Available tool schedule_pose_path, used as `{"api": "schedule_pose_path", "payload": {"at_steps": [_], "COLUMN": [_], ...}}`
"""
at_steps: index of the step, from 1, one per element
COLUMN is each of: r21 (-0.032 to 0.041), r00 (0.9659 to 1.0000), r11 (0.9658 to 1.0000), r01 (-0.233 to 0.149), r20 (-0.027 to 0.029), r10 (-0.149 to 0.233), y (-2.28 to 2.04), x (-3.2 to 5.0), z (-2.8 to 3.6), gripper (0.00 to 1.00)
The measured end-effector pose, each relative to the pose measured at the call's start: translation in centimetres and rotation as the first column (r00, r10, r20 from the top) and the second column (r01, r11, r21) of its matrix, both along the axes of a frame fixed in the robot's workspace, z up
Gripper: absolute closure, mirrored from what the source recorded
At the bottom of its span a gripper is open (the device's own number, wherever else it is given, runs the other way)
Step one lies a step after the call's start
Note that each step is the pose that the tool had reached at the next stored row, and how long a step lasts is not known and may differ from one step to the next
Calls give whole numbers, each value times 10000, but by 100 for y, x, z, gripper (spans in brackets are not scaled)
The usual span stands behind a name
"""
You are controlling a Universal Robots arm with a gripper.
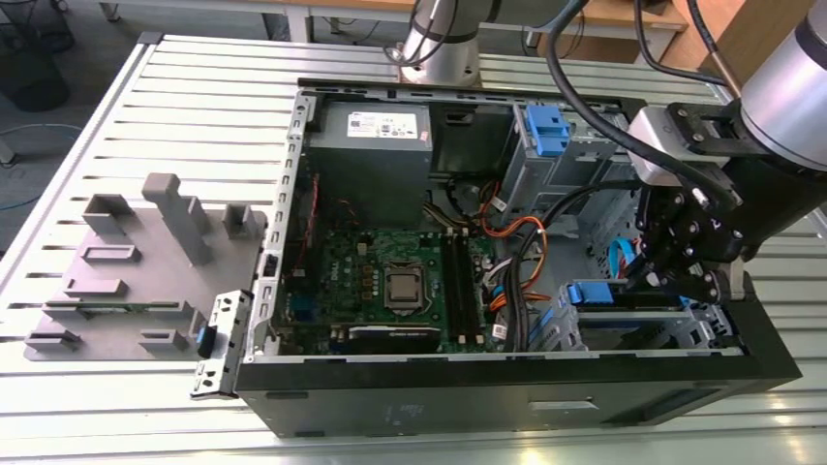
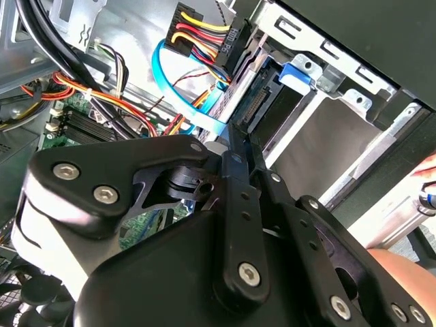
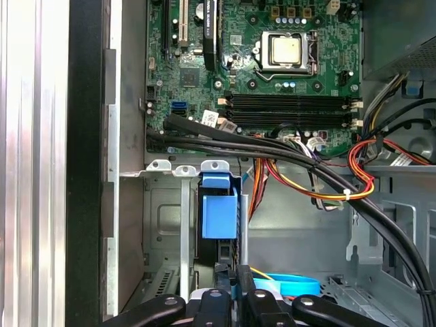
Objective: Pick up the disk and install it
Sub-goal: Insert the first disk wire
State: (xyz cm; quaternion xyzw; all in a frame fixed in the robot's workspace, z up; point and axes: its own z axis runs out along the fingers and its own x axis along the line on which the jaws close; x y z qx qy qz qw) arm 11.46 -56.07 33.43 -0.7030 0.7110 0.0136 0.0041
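The claw [image 1: 691, 276] is reaching into the computer case [image 1: 517, 392], fingers together on the disk [image 3: 219, 214]; the disk is sitting partway in the drive cage [image 3: 178, 218], seemingly not fully seated.

disk [image 1: 607, 295] | blue plastic side rail/tab showing, dark body under it | seated in metal drive bay at the open computer case's front corner, exterior view's right | edge-on | first wrist view: blue tab [image 3: 218, 208] between bay rails | second wrist view: connector end [image 2: 262, 102] beside blue cable
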Motion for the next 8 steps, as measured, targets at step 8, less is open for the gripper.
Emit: {"api": "schedule_pose_path", "payload": {"at_steps": [8], "r21": [-1], "r00": [10000], "r11": [10000], "r01": [0], "r20": [0], "r10": [0], "y": [0], "x": [0], "z": [-23], "gripper": [84]}}
